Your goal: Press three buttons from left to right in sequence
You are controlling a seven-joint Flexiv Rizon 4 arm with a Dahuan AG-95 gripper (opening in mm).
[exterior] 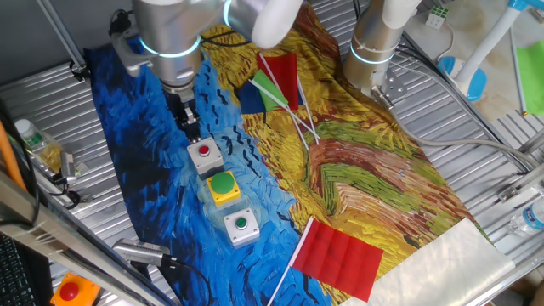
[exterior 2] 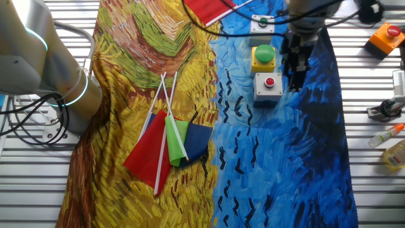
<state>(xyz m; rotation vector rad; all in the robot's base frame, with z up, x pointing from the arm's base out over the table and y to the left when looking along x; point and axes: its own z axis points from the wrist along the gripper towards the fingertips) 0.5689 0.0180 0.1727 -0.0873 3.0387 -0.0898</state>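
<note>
Three button boxes lie in a row on the painted cloth. The grey box with a small red button is nearest my gripper. Then come the yellow box with a large green button and the grey box with a small green button. My gripper points down right beside the red-button box, off its outer edge and not over the button. Its dark fingers merge together, so their state does not show.
An orange box with a red button sits off the cloth. A bundle of red, green and blue flags and a single red flag lie on the cloth. A second arm's base stands at the cloth's edge.
</note>
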